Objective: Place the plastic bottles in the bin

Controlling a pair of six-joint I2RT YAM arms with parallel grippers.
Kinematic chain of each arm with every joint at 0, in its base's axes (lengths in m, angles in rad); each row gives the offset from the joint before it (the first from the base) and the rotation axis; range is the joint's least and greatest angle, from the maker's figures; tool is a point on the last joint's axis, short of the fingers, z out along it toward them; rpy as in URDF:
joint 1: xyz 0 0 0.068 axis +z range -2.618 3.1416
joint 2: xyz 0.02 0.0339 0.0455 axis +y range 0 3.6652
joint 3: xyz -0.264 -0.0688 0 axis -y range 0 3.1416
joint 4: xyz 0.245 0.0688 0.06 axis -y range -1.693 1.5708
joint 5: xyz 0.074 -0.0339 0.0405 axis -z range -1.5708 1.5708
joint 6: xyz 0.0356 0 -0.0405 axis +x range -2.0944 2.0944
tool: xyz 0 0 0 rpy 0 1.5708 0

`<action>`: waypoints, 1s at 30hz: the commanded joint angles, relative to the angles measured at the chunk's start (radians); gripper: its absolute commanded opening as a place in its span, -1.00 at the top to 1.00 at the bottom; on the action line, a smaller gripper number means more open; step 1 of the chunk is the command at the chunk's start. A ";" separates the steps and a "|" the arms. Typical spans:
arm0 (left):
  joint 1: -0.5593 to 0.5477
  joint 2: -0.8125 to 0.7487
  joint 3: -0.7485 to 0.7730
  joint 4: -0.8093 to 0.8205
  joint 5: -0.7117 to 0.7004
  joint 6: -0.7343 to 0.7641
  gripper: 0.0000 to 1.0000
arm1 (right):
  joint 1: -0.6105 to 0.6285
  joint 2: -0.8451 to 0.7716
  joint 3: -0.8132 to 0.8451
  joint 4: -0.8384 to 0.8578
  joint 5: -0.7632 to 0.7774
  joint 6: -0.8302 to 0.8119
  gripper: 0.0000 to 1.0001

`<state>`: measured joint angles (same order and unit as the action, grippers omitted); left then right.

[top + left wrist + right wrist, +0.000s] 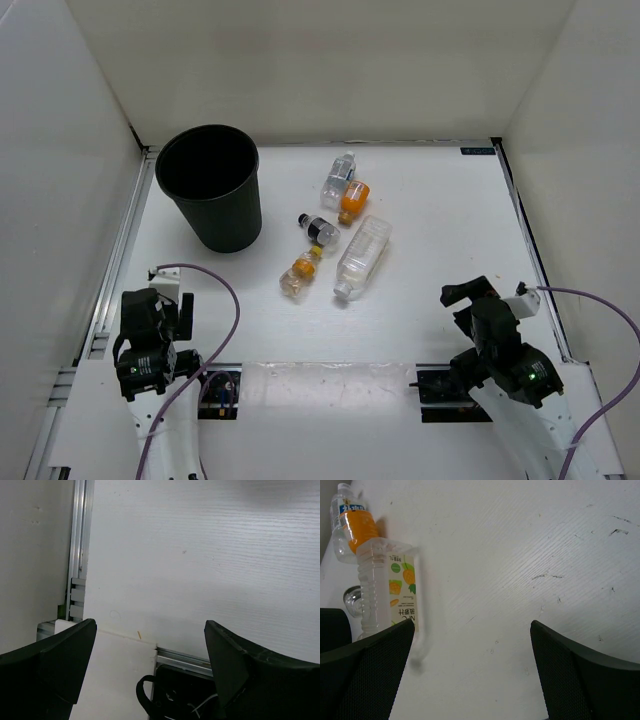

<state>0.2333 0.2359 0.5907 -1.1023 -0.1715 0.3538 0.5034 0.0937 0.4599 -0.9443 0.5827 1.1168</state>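
Five plastic bottles lie in a cluster mid-table: a clear labelled one [339,178], an orange-filled one [354,200], a black-capped one [319,228], a second orange one [301,275] and a larger clear ribbed one [362,257]. The tall black bin [228,225] stands upright to their left. My left gripper [165,288] [150,625] is open over the near-left table edge, holding nothing. My right gripper [470,297] [472,625] is open at the near right, with the ribbed bottle [375,590] and an orange bottle [359,527] ahead on its left.
White walls enclose the table on three sides. An aluminium rail [120,240] runs along the left edge. Purple cables [232,300] loop from both arms. A black mount [185,695] with wiring sits under the left gripper.
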 commanded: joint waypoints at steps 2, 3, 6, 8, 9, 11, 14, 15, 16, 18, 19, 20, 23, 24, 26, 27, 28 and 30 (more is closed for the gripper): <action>-0.002 -0.007 -0.014 0.021 -0.022 -0.018 -1.00 | -0.005 0.009 -0.003 -0.019 0.049 0.046 -1.00; -0.002 0.006 -0.014 0.030 -0.022 -0.018 -1.00 | -0.005 0.009 -0.003 -0.028 0.063 0.055 -1.00; -0.002 0.029 -0.014 0.030 -0.036 0.016 -1.00 | -0.005 0.018 -0.003 -0.054 0.089 0.090 -1.00; -0.002 0.042 0.009 0.019 0.009 0.060 -1.00 | -0.005 0.030 -0.003 -0.054 0.089 0.090 -1.00; -0.002 0.051 0.042 0.000 0.036 0.106 -1.00 | -0.005 0.040 -0.003 -0.054 0.089 0.090 -1.00; -0.002 0.068 0.107 -0.039 0.192 0.175 -1.00 | -0.005 0.055 -0.003 -0.045 0.079 0.081 -1.00; -0.002 0.144 0.245 -0.126 0.410 0.341 -1.00 | -0.005 0.100 -0.003 0.037 0.019 -0.029 -1.00; -0.002 0.164 0.262 -0.126 0.440 0.362 -1.00 | -0.005 0.128 -0.012 0.061 0.005 -0.085 -1.00; -0.002 0.212 0.271 -0.136 0.472 0.413 -1.00 | -0.005 0.147 -0.012 0.081 -0.004 -0.106 -1.00; -0.012 0.252 0.271 -0.163 0.521 0.523 -1.00 | -0.005 0.211 -0.003 0.104 -0.004 -0.127 -1.00; -0.028 0.273 0.256 -0.163 0.521 0.560 -1.00 | -0.005 0.234 0.006 0.104 -0.004 -0.147 -1.00; -0.028 0.273 0.256 -0.163 0.521 0.603 -1.00 | -0.005 0.279 0.016 0.113 -0.004 -0.162 -1.00; -0.060 0.362 0.293 -0.122 0.549 0.694 -1.00 | -0.005 0.352 0.055 0.151 -0.039 -0.236 -1.00; -0.072 0.408 0.325 -0.122 0.602 0.683 -1.00 | -0.005 0.368 0.056 0.160 -0.040 -0.254 -1.00; -0.115 0.614 0.470 -0.143 0.682 0.616 -1.00 | -0.005 0.405 0.082 0.174 -0.053 -0.288 -1.00; -0.127 0.691 0.529 -0.157 0.763 0.576 -1.00 | -0.005 0.405 0.082 0.186 -0.063 -0.288 -1.00; -0.178 0.763 0.584 -0.168 0.786 0.476 -1.00 | -0.005 0.419 0.092 0.187 -0.073 -0.301 -1.00; -0.280 0.929 0.699 -0.168 0.777 0.395 -1.00 | -0.005 0.428 0.103 0.199 -0.086 -0.310 -1.00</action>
<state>0.0521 1.0050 1.1873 -1.2770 0.4709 0.8703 0.5034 0.5087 0.5053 -0.8040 0.5228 0.8680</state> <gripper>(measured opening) 1.000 0.996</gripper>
